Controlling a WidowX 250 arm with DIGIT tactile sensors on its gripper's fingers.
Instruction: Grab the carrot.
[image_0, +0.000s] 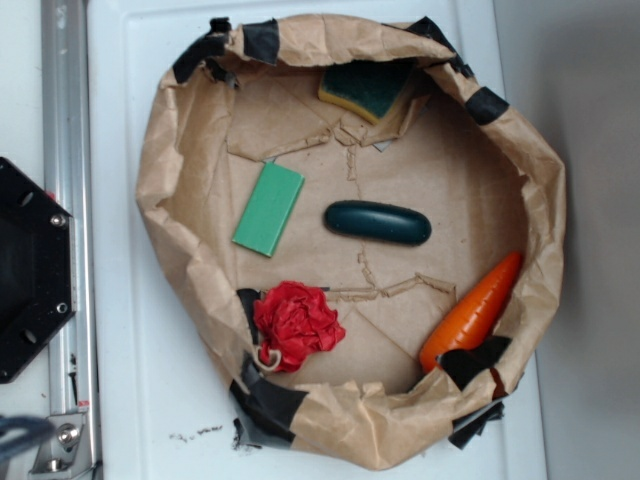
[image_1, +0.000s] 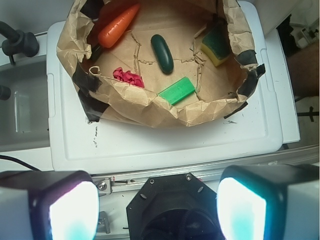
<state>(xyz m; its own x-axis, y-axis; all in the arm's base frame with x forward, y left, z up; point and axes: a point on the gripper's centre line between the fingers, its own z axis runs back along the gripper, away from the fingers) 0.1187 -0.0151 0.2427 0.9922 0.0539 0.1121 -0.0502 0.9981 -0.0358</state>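
Note:
The orange carrot (image_0: 473, 312) lies tilted against the right inner wall of the brown paper bowl (image_0: 175, 150), thick end toward the front. In the wrist view the carrot (image_1: 117, 26) sits at the top left of the bowl. My gripper (image_1: 157, 210) shows only in the wrist view. It is open and empty, with its two fingers wide apart at the bottom corners. It hangs above the black robot base, well short of the bowl and far from the carrot. The gripper is out of view in the exterior frame.
Inside the bowl lie a dark green cucumber (image_0: 377, 222), a green block (image_0: 268, 209), a red ruffled fabric ball (image_0: 297, 324) and a green-and-yellow sponge (image_0: 365, 90). The bowl stands on a white lid (image_0: 120, 330). A metal rail (image_0: 66, 150) and the black base (image_0: 30, 270) are at the left.

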